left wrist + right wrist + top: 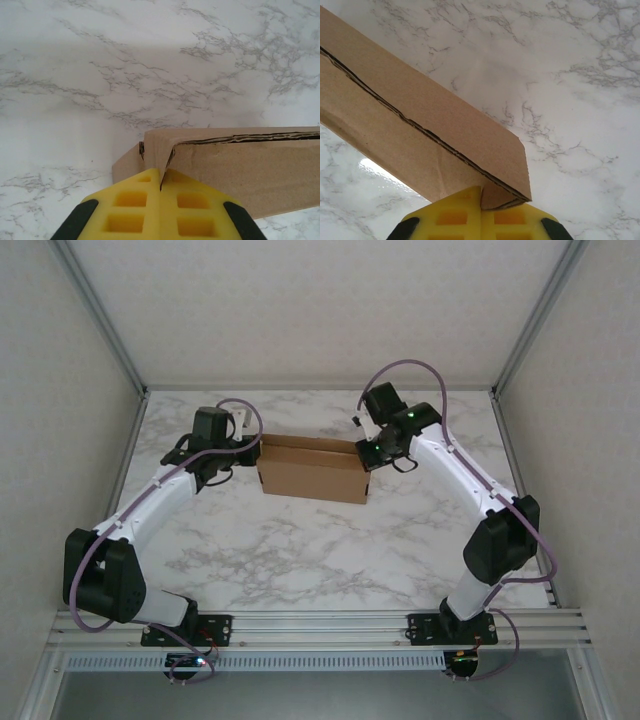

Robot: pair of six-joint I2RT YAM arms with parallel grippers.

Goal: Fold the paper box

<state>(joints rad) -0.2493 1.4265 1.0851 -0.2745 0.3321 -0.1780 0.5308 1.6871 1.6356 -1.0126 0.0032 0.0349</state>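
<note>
The paper box is a brown cardboard mailer folded into a shallow box, lying across the far middle of the marble table between the two arms. My left gripper is at the box's left end. In the left wrist view its yellow fingers are shut on a thin cardboard flap at the corner of the paper box. My right gripper is at the right end. Its yellow fingers are shut on the corner flap of the paper box, just below the lid seam. I cannot tell whether the box touches the table.
The white marble table is bounded by grey walls on the left, right and far sides. A metal rail carrying both arm bases runs along the near edge. Purple cables loop over each wrist.
</note>
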